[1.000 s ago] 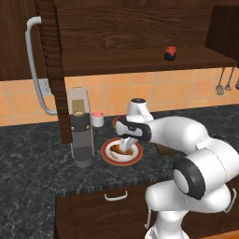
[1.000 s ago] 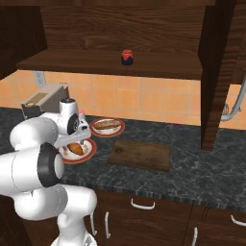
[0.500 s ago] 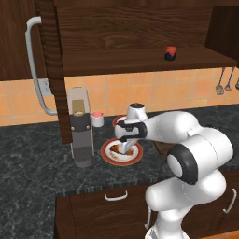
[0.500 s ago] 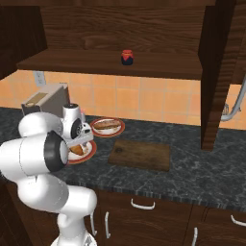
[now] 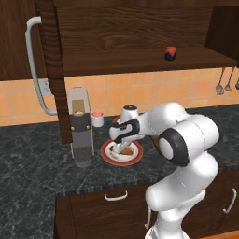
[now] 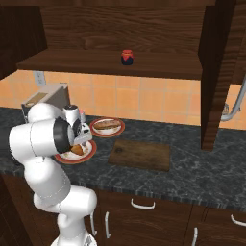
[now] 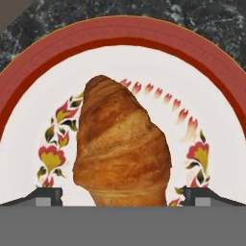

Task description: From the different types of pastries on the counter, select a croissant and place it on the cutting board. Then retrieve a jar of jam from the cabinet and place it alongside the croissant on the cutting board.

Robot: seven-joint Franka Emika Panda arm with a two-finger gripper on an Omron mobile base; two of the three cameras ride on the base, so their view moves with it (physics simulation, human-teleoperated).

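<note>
Here the first step is underway: the gripper (image 7: 122, 196), jaws spread either side of the croissant (image 7: 121, 146), hangs low over the red-rimmed plate (image 7: 53, 53) at frame centre. Next, presumably, pinch, lift, and carry toward the cutting board (image 6: 140, 154) at centre-right.

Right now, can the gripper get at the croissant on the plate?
Probably yes. The gripper stands open right over the croissant, a fingertip on each side of it, and nothing lies between them on the plate.
</note>
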